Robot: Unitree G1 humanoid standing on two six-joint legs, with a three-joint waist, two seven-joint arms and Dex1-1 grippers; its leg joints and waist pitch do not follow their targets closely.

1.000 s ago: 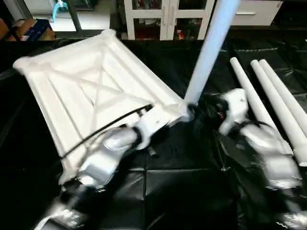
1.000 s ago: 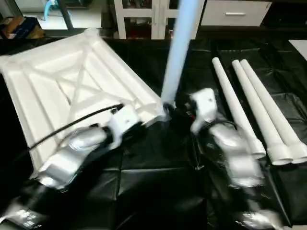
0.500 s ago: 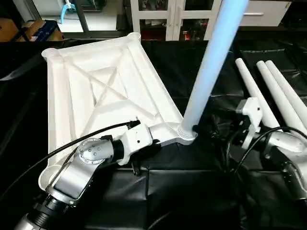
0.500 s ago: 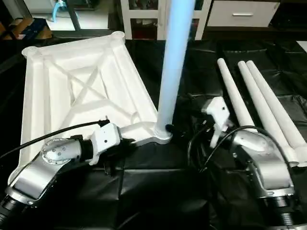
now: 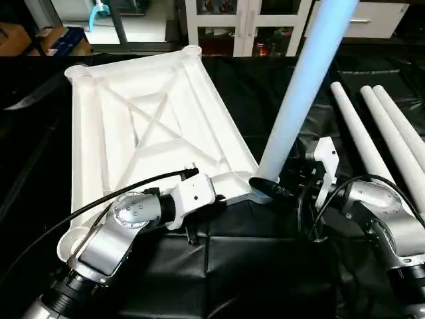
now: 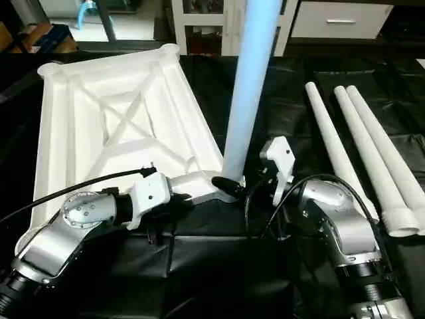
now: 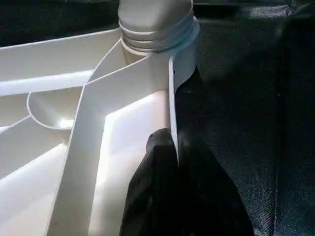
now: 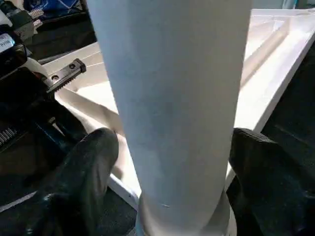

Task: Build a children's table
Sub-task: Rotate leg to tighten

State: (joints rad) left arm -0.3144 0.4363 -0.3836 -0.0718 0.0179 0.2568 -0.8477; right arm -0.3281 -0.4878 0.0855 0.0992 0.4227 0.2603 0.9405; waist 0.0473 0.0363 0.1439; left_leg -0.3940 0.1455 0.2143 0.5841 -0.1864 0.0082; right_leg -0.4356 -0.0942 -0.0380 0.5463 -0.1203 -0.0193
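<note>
I saw one leg [image 5: 302, 100] seated upright in the tabletop's [image 5: 133, 126] five-o'clock socket, my right gripper [image 8: 167, 162] straddling it, left gripper [image 7: 170, 147] pinching the rim.

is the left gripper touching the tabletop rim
Touching. The left wrist view shows the left gripper with its fingers pinched on the tabletop rim's thin edge wall, no gap.

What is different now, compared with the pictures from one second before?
The right gripper has come back to the standing leg, its fingers now on either side near the base. The left gripper stays shut on the top's rim. The leg stays in its corner socket; three legs still lie aside.
</note>
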